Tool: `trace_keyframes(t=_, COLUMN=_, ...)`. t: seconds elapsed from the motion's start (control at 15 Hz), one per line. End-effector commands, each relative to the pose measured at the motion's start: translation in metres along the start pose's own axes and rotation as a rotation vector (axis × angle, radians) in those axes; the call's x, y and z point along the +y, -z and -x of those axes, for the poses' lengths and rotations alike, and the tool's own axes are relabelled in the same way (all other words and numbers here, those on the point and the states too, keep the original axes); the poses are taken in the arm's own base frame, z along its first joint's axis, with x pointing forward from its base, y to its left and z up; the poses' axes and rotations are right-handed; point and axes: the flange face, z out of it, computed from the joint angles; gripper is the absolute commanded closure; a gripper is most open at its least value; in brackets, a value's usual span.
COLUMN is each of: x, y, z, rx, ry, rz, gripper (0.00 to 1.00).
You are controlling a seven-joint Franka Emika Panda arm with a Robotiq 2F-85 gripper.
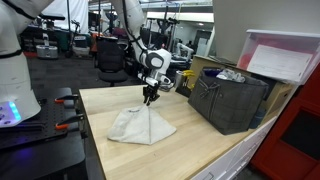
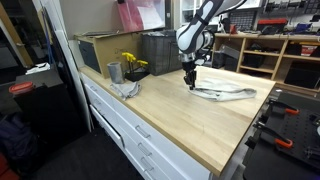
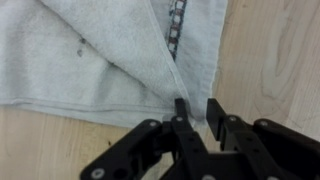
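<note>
A pale grey towel (image 1: pixel 135 127) lies on the wooden table (image 1: pixel 200 150); it also shows on the table (image 2: pixel 190 125) as a flat towel (image 2: pixel 225 92). My gripper (image 1: pixel 150 98) points straight down at the towel's far corner, and the cloth rises in a small tent to its fingertips. In the wrist view the towel (image 3: pixel 90 50) fills the upper left, with a raised fold running down into my gripper (image 3: pixel 197 105). The two black fingers (image 3: pixel 181 108) stand narrowly apart with that fold between them. In an exterior view the gripper (image 2: pixel 189 83) meets the towel's near end.
A dark crate (image 1: pixel 230 100) stands on the table close beside the towel, with a clear lidded box (image 1: pixel 285 55) behind it. At the other end are a grey cup (image 2: pixel 114 72), some yellow things (image 2: pixel 133 63) and a crumpled rag (image 2: pixel 127 89). Clamps sit on a side bench (image 1: pixel 62 112).
</note>
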Motion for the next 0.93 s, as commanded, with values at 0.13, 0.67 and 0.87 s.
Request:
trace_keyframes(t=0.13, x=0.005, y=0.016, z=0.002, rx=0.012, ry=0.019, rz=0.004, gripper=1.0)
trace_keyframes(t=0.67, x=0.041, y=0.071, z=0.028, rx=0.08, ry=-0.058, rz=0.034, gripper=1.0)
trace_keyframes(t=0.87, x=0.071, y=0.091, z=0.055, rx=0.085, ry=-0.141, rz=0.058, gripper=1.0)
